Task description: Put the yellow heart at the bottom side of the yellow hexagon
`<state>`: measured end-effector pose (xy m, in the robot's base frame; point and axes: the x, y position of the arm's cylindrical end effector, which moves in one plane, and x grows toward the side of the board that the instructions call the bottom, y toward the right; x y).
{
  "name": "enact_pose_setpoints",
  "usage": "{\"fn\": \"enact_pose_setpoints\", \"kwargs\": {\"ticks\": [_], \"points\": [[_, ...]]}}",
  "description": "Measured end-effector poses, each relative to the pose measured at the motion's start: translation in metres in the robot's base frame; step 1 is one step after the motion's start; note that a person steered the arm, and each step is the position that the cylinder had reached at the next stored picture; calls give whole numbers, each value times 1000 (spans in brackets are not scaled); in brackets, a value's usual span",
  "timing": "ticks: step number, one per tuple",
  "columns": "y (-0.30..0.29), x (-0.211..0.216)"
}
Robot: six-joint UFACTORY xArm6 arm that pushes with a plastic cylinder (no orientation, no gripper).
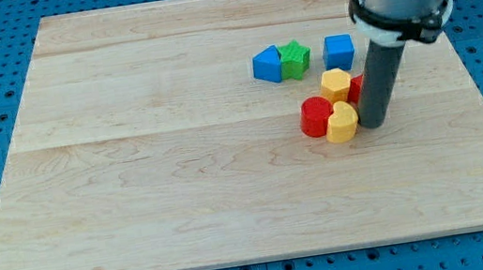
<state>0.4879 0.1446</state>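
Your rig had no pincer, just my tip [375, 123], touching the yellow heart [342, 124] on its left. Yellow hexagon [336, 83] sat just above, w/ red cylinder [317, 116] further left.

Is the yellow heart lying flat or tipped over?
Flat: the yellow heart shows its heart-shaped face upward on the board, below the yellow hexagon.
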Motion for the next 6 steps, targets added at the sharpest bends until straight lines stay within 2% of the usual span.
{"fn": "enact_pose_setpoints", "kwargs": {"ticks": [1, 2, 3, 4, 6], "points": [[8, 30], [-25, 30], [-43, 12], [-37, -5], [1, 3]]}}
